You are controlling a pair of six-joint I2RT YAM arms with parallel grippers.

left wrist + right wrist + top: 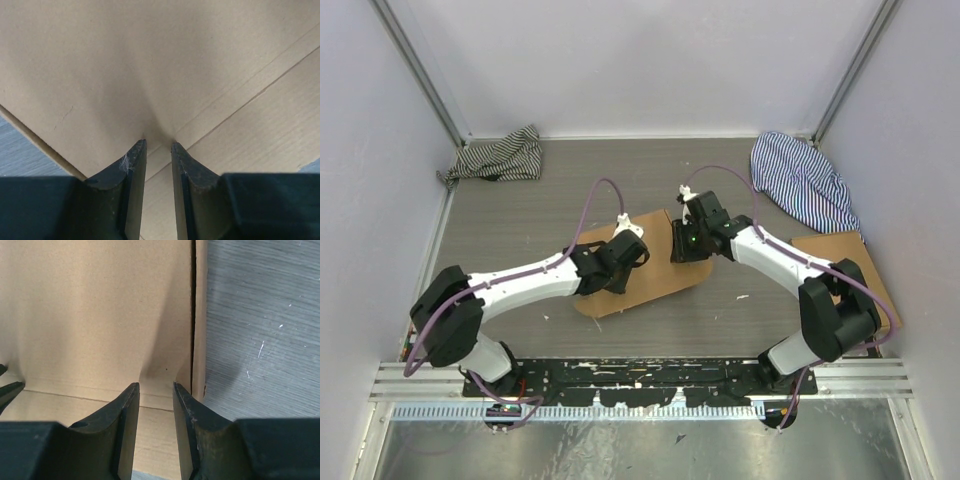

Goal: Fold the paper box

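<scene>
The paper box (650, 282) is a brown corrugated cardboard sheet lying in the middle of the table. My left gripper (625, 262) is down on its left part and my right gripper (687, 246) on its upper right edge. In the left wrist view the left gripper (159, 144) has its jaws a narrow gap apart, tips against a raised panel of the box (150, 60), nothing between them. In the right wrist view the right gripper (156, 385) is likewise narrowly open. Its tips sit at a crease below a raised flap (90, 315), by the box's right edge.
A black-and-white striped cloth (498, 158) lies at the back left. A blue striped cloth (802, 180) lies at the back right. A smooth flat cardboard rectangle (835, 252) lies at the right, partly under the right arm. Walls enclose the table on three sides.
</scene>
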